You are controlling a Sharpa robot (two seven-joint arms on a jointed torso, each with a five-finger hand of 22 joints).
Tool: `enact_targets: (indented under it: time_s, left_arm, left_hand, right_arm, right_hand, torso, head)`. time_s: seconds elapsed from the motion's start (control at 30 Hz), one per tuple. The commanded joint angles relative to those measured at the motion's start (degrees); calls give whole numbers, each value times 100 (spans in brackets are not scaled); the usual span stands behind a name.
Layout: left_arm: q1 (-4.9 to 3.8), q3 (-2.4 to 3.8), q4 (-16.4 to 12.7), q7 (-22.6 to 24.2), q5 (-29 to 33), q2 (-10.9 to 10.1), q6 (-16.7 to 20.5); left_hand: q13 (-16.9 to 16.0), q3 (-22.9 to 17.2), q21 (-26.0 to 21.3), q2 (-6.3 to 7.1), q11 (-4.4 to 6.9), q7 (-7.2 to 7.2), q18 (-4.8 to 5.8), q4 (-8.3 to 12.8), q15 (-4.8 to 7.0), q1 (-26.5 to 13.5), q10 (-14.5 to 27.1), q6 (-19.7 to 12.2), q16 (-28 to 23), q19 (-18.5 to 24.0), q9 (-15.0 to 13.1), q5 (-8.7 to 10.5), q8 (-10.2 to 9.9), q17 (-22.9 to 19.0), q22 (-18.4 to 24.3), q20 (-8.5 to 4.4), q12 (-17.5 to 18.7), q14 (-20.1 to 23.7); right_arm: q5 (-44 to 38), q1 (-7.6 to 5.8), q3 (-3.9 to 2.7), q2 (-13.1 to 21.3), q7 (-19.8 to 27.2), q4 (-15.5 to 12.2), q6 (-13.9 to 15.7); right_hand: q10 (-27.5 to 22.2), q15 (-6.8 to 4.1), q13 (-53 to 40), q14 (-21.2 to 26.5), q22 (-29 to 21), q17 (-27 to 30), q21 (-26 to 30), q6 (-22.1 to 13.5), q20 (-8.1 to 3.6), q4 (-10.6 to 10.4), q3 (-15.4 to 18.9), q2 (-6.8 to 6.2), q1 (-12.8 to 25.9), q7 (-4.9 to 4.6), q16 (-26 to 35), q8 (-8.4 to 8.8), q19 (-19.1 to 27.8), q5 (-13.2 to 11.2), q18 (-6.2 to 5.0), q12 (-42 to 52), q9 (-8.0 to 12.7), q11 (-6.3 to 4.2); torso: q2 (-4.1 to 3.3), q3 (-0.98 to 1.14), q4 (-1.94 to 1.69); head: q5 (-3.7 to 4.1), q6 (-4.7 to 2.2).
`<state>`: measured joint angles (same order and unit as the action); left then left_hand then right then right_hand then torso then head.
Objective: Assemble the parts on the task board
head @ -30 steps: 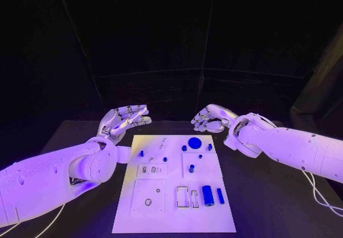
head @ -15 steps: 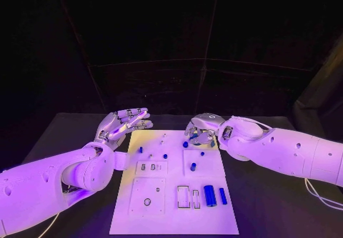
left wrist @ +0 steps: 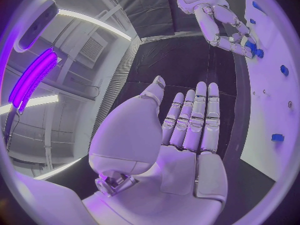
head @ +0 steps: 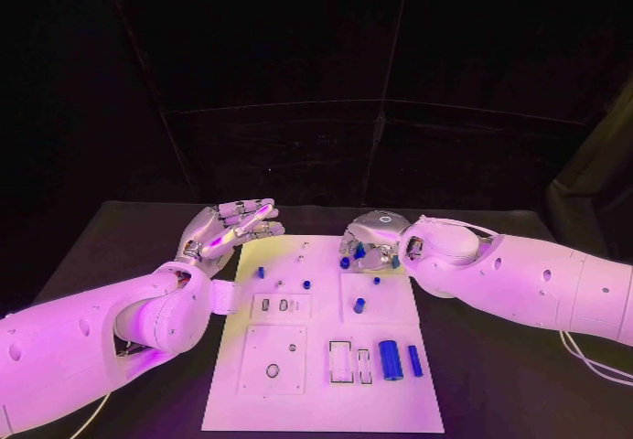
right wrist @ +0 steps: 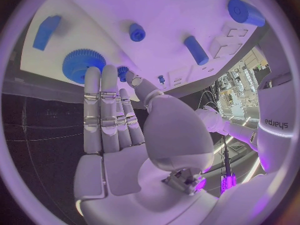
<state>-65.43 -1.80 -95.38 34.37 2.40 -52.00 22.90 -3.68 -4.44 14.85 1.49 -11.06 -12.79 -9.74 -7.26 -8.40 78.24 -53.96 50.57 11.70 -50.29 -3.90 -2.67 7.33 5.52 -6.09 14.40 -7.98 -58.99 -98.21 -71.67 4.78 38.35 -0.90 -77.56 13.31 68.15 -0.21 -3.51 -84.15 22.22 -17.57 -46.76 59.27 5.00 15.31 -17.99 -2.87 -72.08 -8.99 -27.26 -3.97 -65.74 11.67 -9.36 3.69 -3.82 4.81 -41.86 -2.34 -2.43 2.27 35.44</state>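
Note:
The white task board (head: 323,389) lies in the middle of the black table. My right hand (head: 370,240) hovers over its far right part, fingers stretched out, with nothing in it. In the right wrist view its fingertips (right wrist: 94,75) reach the rim of a blue gear (right wrist: 80,64), and a small blue peg (right wrist: 123,73) stands by the thumb tip. My left hand (head: 232,226) hangs open beside the board's far left corner, palm flat and fingers straight (left wrist: 190,120). A thick blue cylinder (head: 391,357) and a thinner one (head: 415,360) lie at the board's near right.
Small blue pegs (head: 260,272) (head: 306,285) (head: 359,305) stand in the middle of the board. Rectangular recesses (head: 339,362) lie left of the cylinders. More blue parts (right wrist: 195,50) (right wrist: 245,12) (right wrist: 47,31) lie under and beside the right hand. Black table surrounds the board.
My right hand has come down from behind the board onto its far right part, over the gear. The left hand has barely moved.

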Motion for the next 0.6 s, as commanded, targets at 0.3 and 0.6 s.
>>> enact_targets:
  time_s: [0.3, 0.6]
  left_arm:
    - [-12, 5, 17, 98, -40, 9, -104]
    - [-12, 5, 25, 77, -40, 18, -123]
  left_hand:
    - [5, 4, -26, -68, -8, -143, -74, 26, 9, -3, -27, 43, -27, -45, 9, -1, -47, -8, 10, 16, 32, -36]
    - [6, 11, -39, -75, -16, -154, -71, 38, 5, -10, -19, 39, -42, -50, 11, -1, -65, -14, 20, 17, 52, -36]
  right_arm:
    - [-227, -15, -8, -54, -27, 13, -110]
    - [-215, -15, -8, -154, 11, 143, -208]
  right_hand:
    - [-20, -45, -8, -171, 134, -346, -274, 24, 2, -69, -211, 0, 124, 22, -502, 24, -65, -50, -116, -11, 1, 2]
    - [-14, -42, -7, -104, 251, -589, -498, 62, 9, -187, -483, 11, 175, 26, -880, 21, -52, -233, -117, -11, -1, -5]
  torso:
    - [-49, 6, -4]
    - [-75, 9, -13]
  head:
    - [20, -13]
    - [8, 3]
